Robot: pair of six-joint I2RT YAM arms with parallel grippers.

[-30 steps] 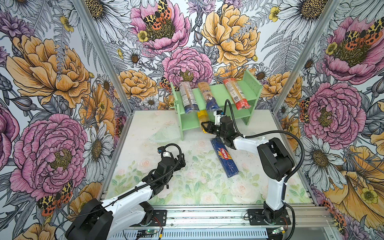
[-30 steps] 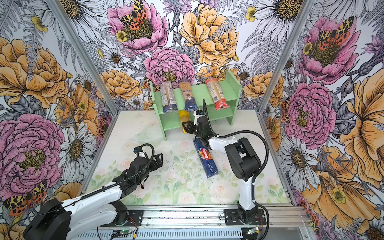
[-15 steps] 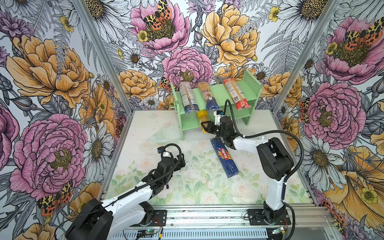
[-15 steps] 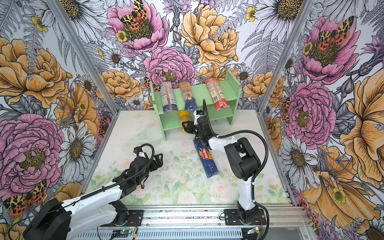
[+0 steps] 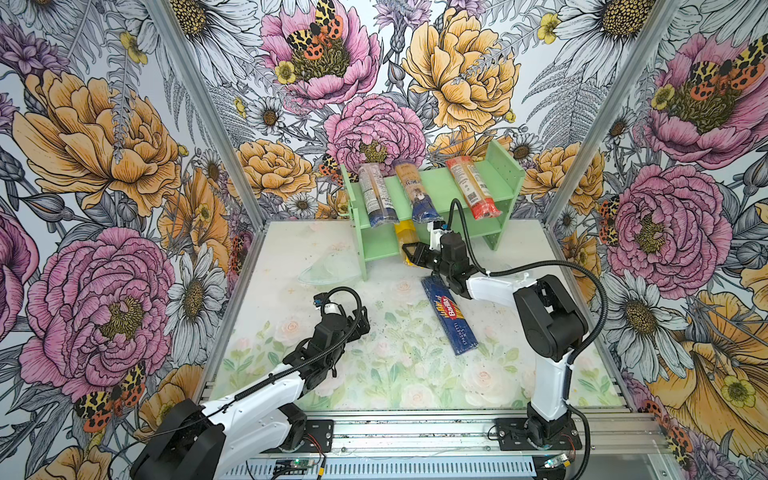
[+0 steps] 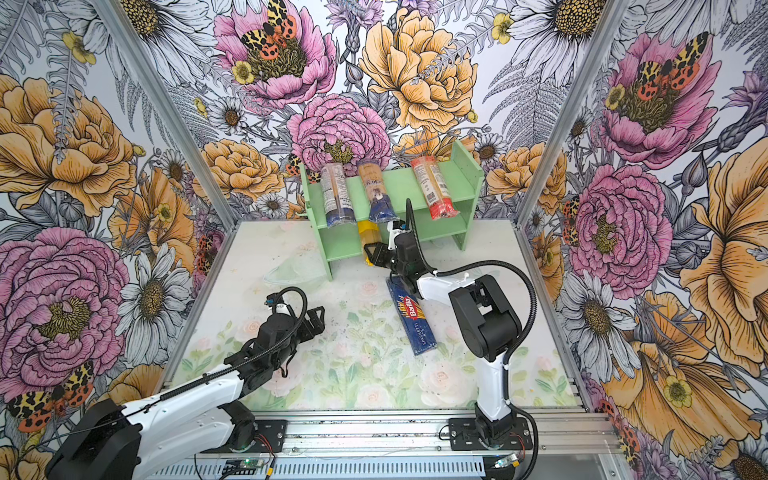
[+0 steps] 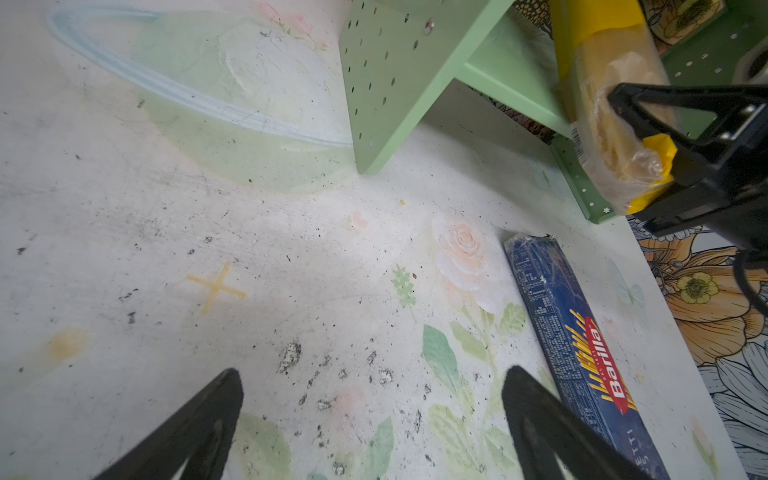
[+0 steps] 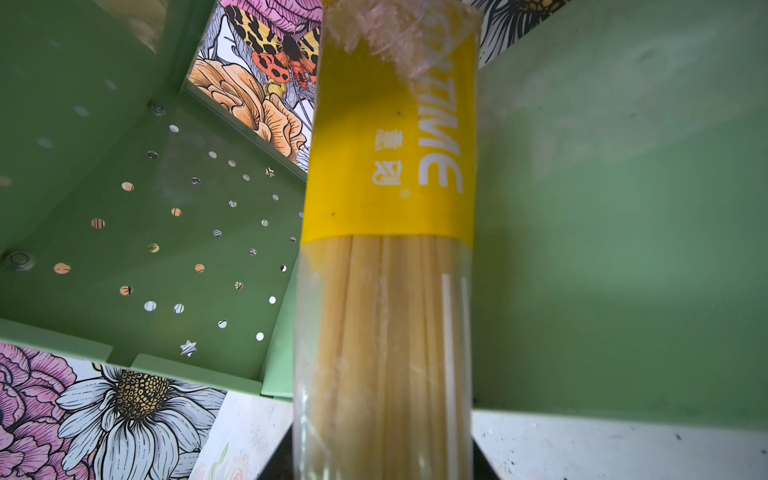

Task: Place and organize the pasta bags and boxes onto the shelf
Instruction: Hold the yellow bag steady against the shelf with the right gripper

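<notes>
The blue box (image 5: 449, 316) reads "Barilla Spaghetti". The right tool (image 5: 411, 255) clamps the near end of the yellow bag (image 5: 406, 235), marked "TIME", in the shelf's (image 5: 440, 185) lower tier. The left tool (image 5: 360, 323) gapes.

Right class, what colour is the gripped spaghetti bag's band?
Yellow with white lettering; the bag shows its band best in the right wrist view.

Read on dark blue box (image 5: 449, 316), in both top views: red "Barilla" logo, white "SPAGHETTI" running lengthwise. Same logo confirmed on the box (image 7: 582, 353) in left wrist view.

Read on yellow bag (image 8: 390, 137), yellow band: white letters ending "TIME"; smaller characters beside them illegible.

Label print on red-ended bag (image 5: 471, 193) too small to read.
</notes>
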